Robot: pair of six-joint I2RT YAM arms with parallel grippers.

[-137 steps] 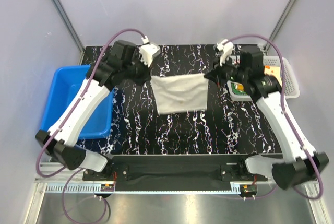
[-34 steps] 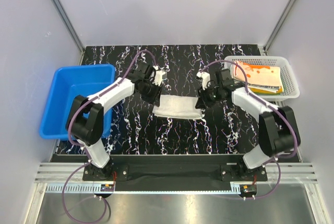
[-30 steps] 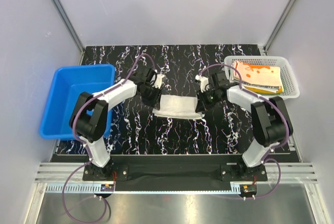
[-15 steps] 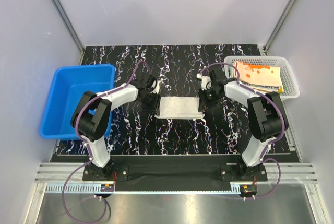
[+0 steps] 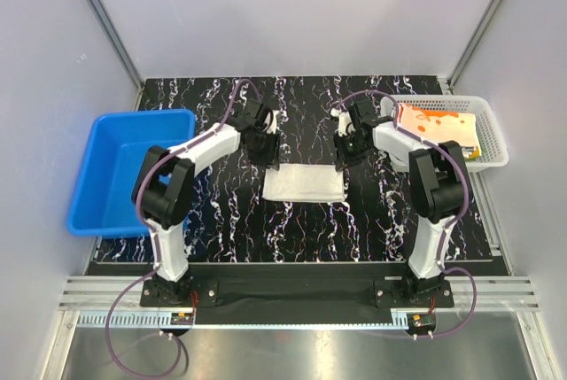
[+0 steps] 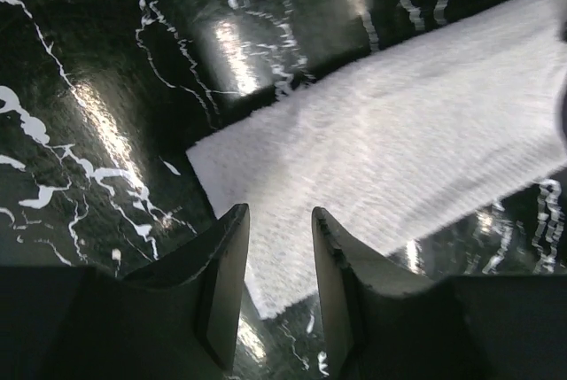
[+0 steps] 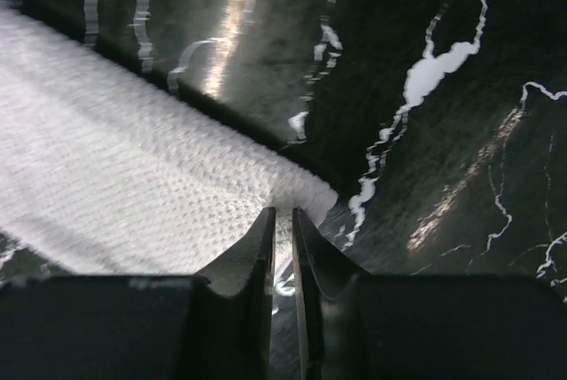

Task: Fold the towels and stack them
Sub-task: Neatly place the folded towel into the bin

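Top view: a white towel (image 5: 304,183) lies folded on the tabletop (image 5: 292,229), with the left gripper (image 5: 266,145) and right gripper (image 5: 344,151) at its far corners. More towels (image 5: 440,129) wait in the basket (image 5: 496,145).

Left wrist: the left gripper stands open, holding nothing.

Right wrist: the right gripper is nearly closed at the towel's edge, and I cannot tell if it pinches cloth.

The folding looks well along, and no stack exists.

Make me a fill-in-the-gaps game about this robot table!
The plastic bin is coloured ____.
The mesh basket sits on the robot's ____ side.
The white towel on the table lies ____, not spread open.
Missing words: blue, right, folded.
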